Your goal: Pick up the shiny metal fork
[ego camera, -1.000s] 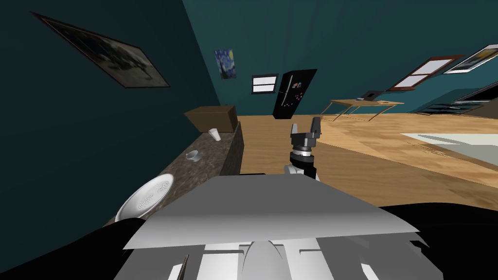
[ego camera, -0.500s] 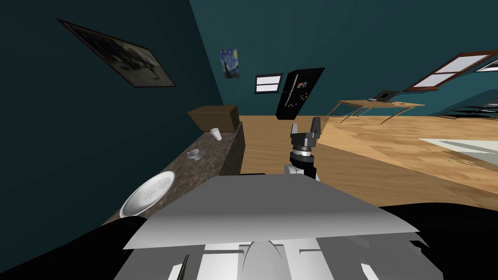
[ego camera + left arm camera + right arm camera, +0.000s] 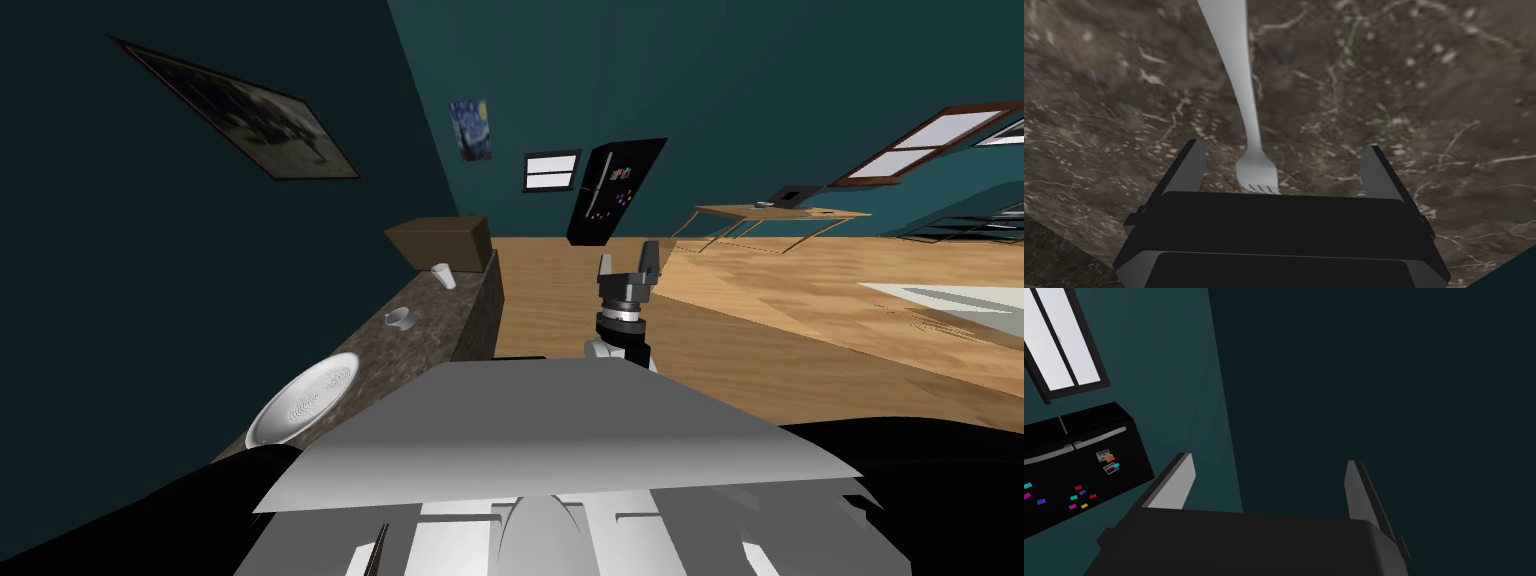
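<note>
Left wrist view: left gripper [image 3: 1284, 146] spread astride fork [image 3: 1243, 100]; head view shows plate [image 3: 305, 400]

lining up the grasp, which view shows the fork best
The left wrist view: the fork lies on the marbled counter between the open fingers of the left gripper, tines toward its body. The head view gives the counter with the plate, little help for the fork; the right wrist view: right gripper open, facing a wall.

- Grey metal fork [image 3: 1244, 100] lies on the dark marbled stone counter [image 3: 1399, 90], between the left gripper's [image 3: 1282, 146] spread fingers.
- White cup [image 3: 399, 318] stands behind the round white plate [image 3: 305, 400] there.
</note>
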{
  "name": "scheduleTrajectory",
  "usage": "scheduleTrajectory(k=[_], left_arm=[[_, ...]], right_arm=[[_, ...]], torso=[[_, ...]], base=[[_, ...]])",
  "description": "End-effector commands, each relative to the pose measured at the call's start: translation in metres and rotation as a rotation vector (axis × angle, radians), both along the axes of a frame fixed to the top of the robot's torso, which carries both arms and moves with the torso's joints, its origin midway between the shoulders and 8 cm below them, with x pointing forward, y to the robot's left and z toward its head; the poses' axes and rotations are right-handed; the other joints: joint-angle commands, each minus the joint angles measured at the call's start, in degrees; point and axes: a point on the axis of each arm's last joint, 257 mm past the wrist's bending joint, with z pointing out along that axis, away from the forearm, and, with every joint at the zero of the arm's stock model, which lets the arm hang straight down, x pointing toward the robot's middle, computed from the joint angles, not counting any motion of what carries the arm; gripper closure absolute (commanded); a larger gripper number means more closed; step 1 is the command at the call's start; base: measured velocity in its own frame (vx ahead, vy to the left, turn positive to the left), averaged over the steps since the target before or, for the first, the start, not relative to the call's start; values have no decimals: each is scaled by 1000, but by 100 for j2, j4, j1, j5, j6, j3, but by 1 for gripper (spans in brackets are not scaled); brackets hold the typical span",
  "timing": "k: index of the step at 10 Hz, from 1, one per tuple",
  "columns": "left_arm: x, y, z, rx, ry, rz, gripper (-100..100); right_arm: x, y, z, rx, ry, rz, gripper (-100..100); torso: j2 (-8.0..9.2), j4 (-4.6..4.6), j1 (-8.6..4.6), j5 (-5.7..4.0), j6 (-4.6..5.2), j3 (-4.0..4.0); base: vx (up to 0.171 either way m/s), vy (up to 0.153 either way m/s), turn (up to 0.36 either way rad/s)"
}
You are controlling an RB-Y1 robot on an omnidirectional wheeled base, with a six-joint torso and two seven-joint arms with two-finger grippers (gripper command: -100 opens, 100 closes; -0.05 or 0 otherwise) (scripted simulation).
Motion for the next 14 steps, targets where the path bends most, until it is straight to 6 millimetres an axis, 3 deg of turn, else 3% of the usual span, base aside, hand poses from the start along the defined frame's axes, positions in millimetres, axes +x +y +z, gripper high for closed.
scheduleTrajectory(k=[1, 3, 7, 9, 10, 14], left_arm=[[0, 0, 0, 0, 0, 0, -100], [0, 0, 0, 0, 0, 0, -100], [17, 4, -24, 0, -7, 12, -100], [18, 4, -21, 3, -7, 11, -100], [18, 5, -21, 2, -7, 12, 100], [18, 6, -20, 6, -7, 13, 100]], right_arm=[[0, 0, 0, 0, 0, 0, 0], [0, 0, 0, 0, 0, 0, 0], [0, 0, 0, 0, 0, 0, 0], [0, 0, 0, 0, 0, 0, 0], [0, 0, 0, 0, 0, 0, 0], [0, 0, 0, 0, 0, 0, 0]], torso=[[0, 0, 0, 0, 0, 0], [-2, 0, -3, 0, -2, -1], [36, 18, 17, 27, -4, 26], [54, 29, 45, 53, -11, 41], [50, 29, 54, 57, -13, 39], [51, 33, 63, 74, -15, 42]], base=[[-9, 9, -29], [5, -5, 16], [-67, -6, -36], [-43, -1, -13], [0, 0, 0], [-1, 2, -2]])
